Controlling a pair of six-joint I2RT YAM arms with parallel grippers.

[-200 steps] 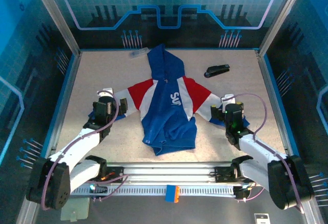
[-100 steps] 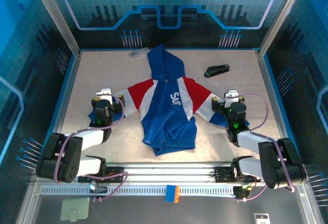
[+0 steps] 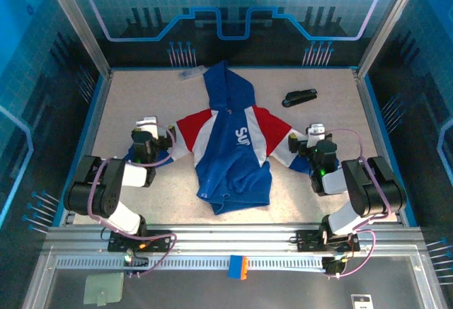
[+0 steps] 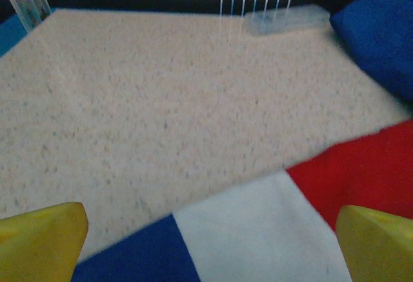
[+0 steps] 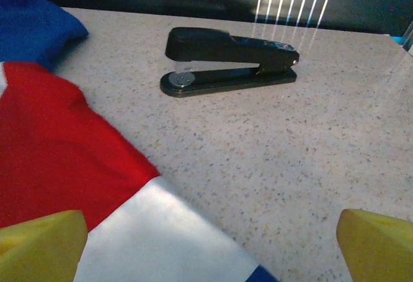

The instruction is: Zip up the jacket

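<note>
Jacket lies flat in the middle of the surface, hood far, hem near, sleeves spread to either side.

Left: left jaws wide, nothing held, over the left sleeve. In the wrist view the yellow fingertips stand either side of its blue and white bands.

Centre: hem rumpled along the near edge. Zip line and pull too small to make out, so how far it is zipped cannot be told.

Right: right jaws wide, empty, over the right sleeve. Stapler far right, apart from the cloth.

Judgement: both jaws are out at the sleeves, while the work is at the centre front. Bring them inward and flatten the hem first. One pair should pin the front near the zip's foot. The other should take the pull and draw it straight toward the hood. Keep the cloth taut, or the slider will likely bunch it.
</note>
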